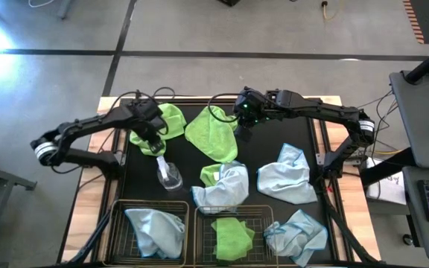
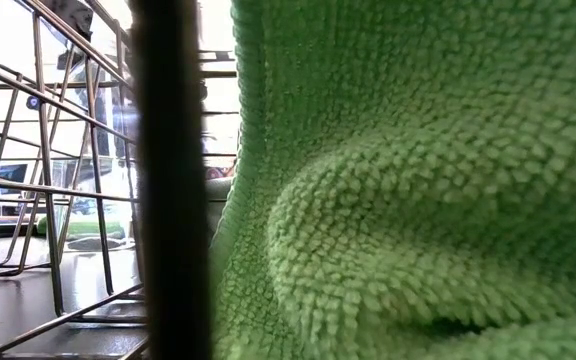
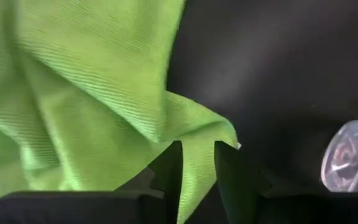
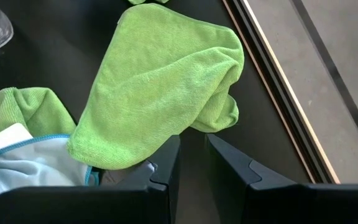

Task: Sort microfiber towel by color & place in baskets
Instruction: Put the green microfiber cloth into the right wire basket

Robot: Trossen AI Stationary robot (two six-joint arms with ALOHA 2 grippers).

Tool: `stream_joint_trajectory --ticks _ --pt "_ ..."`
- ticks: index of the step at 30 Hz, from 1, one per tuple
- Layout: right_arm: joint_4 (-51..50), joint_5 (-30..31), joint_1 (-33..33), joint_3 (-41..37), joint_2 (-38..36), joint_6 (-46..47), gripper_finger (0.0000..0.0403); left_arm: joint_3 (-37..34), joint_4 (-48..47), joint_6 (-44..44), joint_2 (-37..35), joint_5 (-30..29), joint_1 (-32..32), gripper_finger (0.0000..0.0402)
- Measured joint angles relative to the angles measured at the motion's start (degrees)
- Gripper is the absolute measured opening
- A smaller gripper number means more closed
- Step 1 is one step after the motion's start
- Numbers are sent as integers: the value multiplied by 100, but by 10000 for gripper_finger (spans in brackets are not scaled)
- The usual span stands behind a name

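so far two cloths are sorted: a pale blue microfiber towel (image 1: 155, 230) lies in the left black wire-mesh basket (image 1: 119, 211) and a lime green microfiber towel (image 1: 233, 236) lies in the right black wire-mesh basket (image 1: 268, 214), both at the near edge of the black table mat (image 1: 274, 145). still out on the mat are two lime green towels at the far side, one on the left (image 1: 162, 122) and a larger one in the middle (image 1: 211, 132), a blue towel over a green one at the centre (image 1: 222, 186), another blue towel to its right (image 1: 289, 175), and a blue one beside the right basket (image 1: 298, 234). a small clear spray bottle (image 1: 168, 174) stands near the centre-left.

the step in hand looks like picking a green towel. the left gripper (image 3: 197, 177) is down at the far-left green towel, and a corner of the cloth (image 3: 199, 134) sits between its fingers, which stand slightly apart, so it does not look clamped yet. the right gripper (image 4: 191, 158) hovers at the edge of the middle green towel (image 4: 160, 81), fingers a little apart with nothing between them.

next, the left claw probably needs to pinch that corner firmly, lift clear of the bottle, and carry the cloth to the right basket
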Motion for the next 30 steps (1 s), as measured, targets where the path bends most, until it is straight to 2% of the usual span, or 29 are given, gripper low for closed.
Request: stream_joint_trajectory --ticks 8,11,16,30 --pt "0 2 0 -2 0 -2 68 79 50 509 860 -108 30 125" --pt "0 0 0 -2 0 -4 68 175 59 721 1113 -345 35 133" --pt "2 0 0 -2 0 -65 68 365 129 979 1451 -738 125 137" --pt "13 -9 2 -4 73 -230 68 535 971 990 2160 -744 260 137"
